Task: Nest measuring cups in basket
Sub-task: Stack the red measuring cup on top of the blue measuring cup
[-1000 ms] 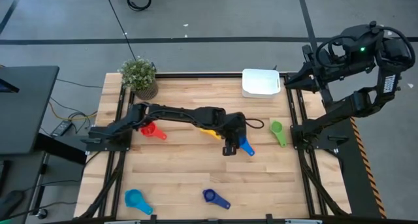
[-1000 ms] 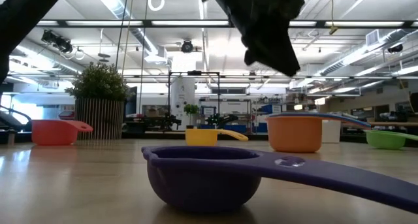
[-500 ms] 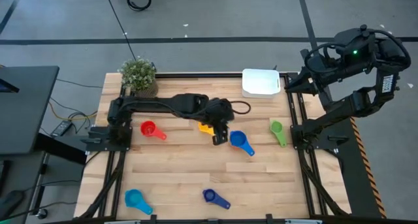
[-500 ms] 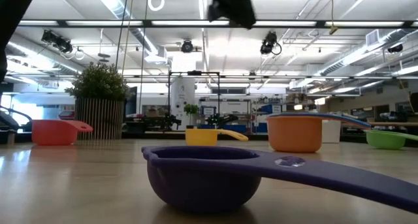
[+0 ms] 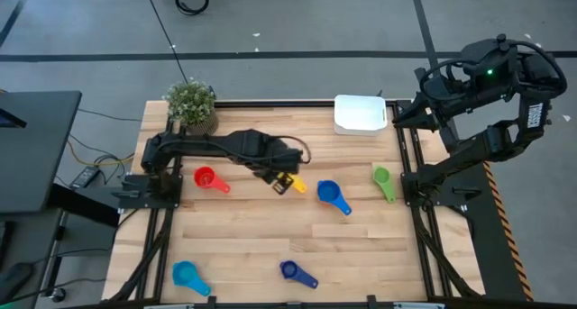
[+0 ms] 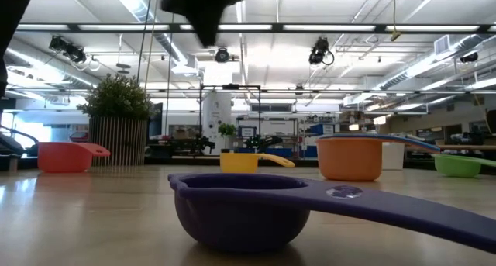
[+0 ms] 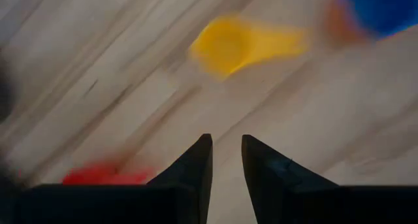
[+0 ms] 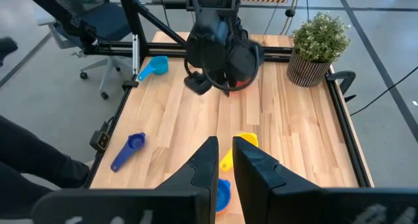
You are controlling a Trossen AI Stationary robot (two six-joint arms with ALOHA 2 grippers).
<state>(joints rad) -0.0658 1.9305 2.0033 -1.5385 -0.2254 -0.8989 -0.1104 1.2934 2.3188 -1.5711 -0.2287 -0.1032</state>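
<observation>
The white basket [image 5: 361, 113] stands at the table's far edge. A blue cup [image 5: 332, 196] sits in an orange cup [image 6: 349, 159], its handle across the rim. Resting on the wood are the yellow cup [image 5: 288, 183], red cup [image 5: 207, 178], green cup [image 5: 383, 181], light blue cup [image 5: 187, 275] and dark blue cup [image 5: 296, 273]. My left gripper [image 5: 275, 172] hovers above the table between the red and yellow cups, empty, its fingers [image 7: 196, 165] a narrow gap apart. My right gripper [image 8: 225, 149] is slightly open, raised off the table's right far corner.
A potted green plant [image 5: 191, 106] stands at the far left corner. Black rails run along the table's left and right sides. Bare wood lies in the middle between the yellow cup and the near edge. The dark blue cup [image 6: 232, 212] fills the foreground of the low view.
My left gripper has drawn back from the blue cup toward the table's left, rising as it went, and now hangs near the yellow cup. The blue cup has stayed on the orange one. The right arm has hardly moved.
</observation>
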